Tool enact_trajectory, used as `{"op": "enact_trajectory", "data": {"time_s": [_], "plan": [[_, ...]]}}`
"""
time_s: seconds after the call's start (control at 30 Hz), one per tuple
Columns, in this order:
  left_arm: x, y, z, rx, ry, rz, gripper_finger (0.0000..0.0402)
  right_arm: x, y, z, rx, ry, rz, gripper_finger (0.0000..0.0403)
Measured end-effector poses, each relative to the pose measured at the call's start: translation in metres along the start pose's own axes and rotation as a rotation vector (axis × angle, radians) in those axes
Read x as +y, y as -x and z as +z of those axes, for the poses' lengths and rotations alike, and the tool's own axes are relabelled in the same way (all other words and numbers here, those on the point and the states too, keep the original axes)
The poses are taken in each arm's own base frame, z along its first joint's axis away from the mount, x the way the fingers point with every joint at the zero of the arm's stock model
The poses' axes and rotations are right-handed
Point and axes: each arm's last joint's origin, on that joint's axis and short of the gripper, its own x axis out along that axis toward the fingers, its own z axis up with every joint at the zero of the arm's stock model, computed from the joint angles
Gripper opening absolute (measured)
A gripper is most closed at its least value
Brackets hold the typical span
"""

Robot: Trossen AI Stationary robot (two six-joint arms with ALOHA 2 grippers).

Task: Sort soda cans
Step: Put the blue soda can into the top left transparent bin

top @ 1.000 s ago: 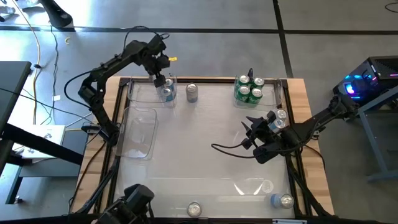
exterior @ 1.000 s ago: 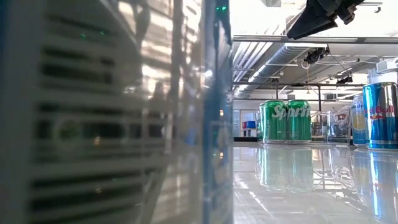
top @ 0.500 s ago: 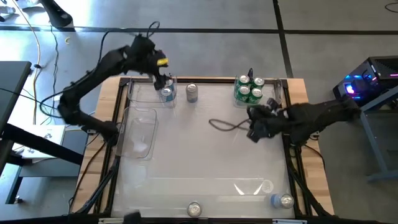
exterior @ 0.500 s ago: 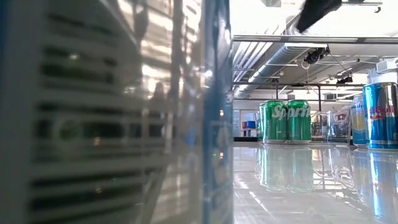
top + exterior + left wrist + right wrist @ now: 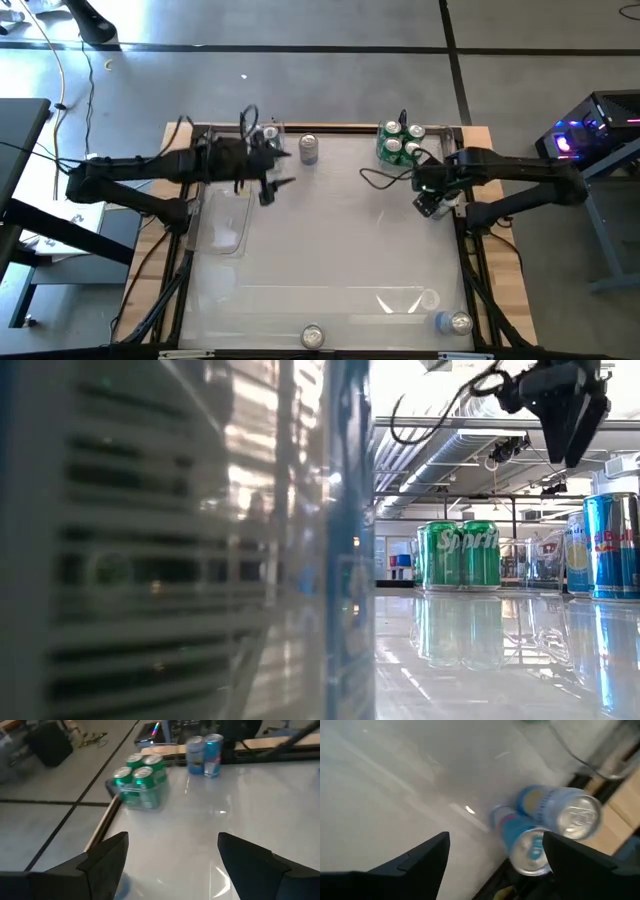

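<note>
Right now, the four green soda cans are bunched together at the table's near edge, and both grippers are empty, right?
Not quite. The green Sprite cans are bunched at the table's far edge, as the high view shows, beside the right gripper. The rest holds: the right gripper and the left gripper are both open and empty.
</note>
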Motion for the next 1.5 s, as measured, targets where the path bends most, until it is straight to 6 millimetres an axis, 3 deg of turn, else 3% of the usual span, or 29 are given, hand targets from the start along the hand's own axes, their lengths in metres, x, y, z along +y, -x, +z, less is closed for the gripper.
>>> {"op": "enact_trajectory", "data": {"time_s": [0.2,0.47,0.6,0.77,1.17,1.3,1.5], "plan": [[-0.03,-0.003,-0.01,-0.021,-0.049,0.005,0.0305,-0.019,-0.019,0.013,0.04,-0.101,-0.095,0.0317],[-0.036,-0.001,-0.011,-0.014,-0.057,0.018,0.0305,-0.043,-0.049,0.017,0.228,-0.125,-0.082,0.0317],[-0.036,-0.001,-0.012,-0.01,-0.063,0.018,0.0305,-0.045,-0.066,0.01,0.357,-0.128,-0.006,0.0317],[-0.036,-0.001,-0.012,-0.009,-0.067,0.018,0.0305,-0.046,-0.081,0.002,0.412,-0.121,-0.035,0.0317],[-0.036,-0.001,-0.012,-0.005,-0.068,0.018,0.0305,-0.038,-0.092,0.005,0.33,-0.097,-0.005,0.0315],[-0.036,-0.001,-0.012,-0.005,-0.061,0.018,0.0305,-0.038,-0.092,0.004,0.341,-0.104,-0.005,0.0292],[-0.036,-0.001,-0.012,-0.012,-0.057,0.018,0.0305,-0.031,-0.09,0.006,0.324,-0.126,0.061,0.0217]]}}
